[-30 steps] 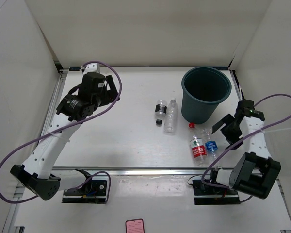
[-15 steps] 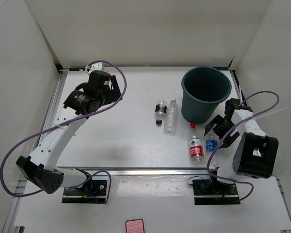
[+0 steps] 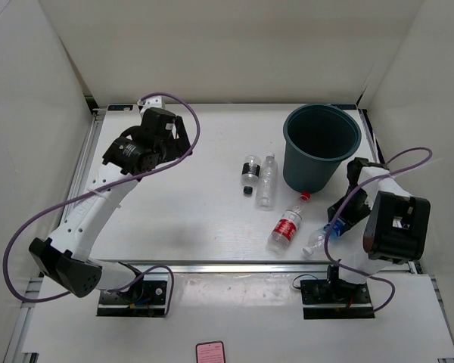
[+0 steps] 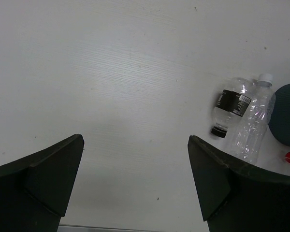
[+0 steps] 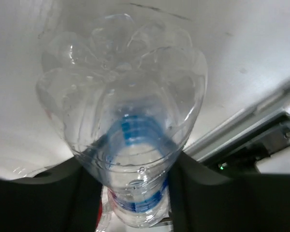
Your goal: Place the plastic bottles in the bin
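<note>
I read right gripper clamped on blue-labelled bottle, its length pointing out past the fingertips | bin just beyond | left gripper gaping, well apart

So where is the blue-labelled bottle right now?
In the top view the blue-labelled bottle is at the near right, in front of the bin, between the fingers of the right tool and just right of the red-labelled bottle.

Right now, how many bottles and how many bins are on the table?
Bottles: 4 (black-label bottle, plain bottle, red-label bottle, blue-label bottle)
Bins: 1 (bin)
Total: 5
</note>
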Robot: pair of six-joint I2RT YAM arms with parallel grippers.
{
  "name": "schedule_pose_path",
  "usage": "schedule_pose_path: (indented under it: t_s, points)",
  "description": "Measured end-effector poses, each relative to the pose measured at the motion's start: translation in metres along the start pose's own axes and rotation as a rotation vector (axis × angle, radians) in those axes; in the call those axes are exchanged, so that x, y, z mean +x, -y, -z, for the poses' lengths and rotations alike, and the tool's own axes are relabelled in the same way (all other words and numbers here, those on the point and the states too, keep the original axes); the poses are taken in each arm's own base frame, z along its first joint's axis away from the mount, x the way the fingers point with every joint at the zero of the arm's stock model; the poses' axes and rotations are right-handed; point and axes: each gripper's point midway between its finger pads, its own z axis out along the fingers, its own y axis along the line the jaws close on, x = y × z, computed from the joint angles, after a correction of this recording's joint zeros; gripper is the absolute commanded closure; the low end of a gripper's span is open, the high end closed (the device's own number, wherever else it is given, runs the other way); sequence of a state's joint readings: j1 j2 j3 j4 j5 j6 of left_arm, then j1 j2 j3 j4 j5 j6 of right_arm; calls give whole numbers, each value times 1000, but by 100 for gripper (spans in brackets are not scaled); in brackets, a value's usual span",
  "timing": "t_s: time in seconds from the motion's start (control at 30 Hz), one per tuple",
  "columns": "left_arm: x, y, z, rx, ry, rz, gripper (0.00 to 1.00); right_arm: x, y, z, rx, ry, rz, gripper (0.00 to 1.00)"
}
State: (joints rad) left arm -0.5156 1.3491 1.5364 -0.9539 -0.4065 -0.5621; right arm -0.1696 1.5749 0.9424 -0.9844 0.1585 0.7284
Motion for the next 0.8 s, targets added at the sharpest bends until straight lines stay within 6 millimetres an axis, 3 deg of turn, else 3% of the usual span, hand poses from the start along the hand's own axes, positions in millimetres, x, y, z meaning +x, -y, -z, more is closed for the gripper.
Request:
schedule_pose_path:
  t_s: [0.1, 0.17, 0.33, 0.4, 0.5, 0.67, 0.8]
  points:
    - [2, 0, 0, -2, -8, 0, 0, -4, 7, 20, 9, 46, -46, 73]
    - [3, 0, -1, -3, -12, 0, 0, -10, 7, 53, -38, 117, -90, 80]
    - [4, 0, -1, -4, -15, 0, 0, -30, 4, 176, -303, 404, -174, 89]
    - [3, 0, -1, -4, -14, 2, 0, -34, 7, 230, -418, 514, -194, 89]
    - [4, 0, -1, -2, -15, 7, 0, -36, 14, 293, -555, 658, -204, 89]
    - [4, 1, -1, 1, -16, 9, 0, -57, 13, 357, -661, 856, -171, 90]
    - [4, 2, -1, 6, -20, 9, 0, -102, -19, 392, -657, 966, -142, 89]
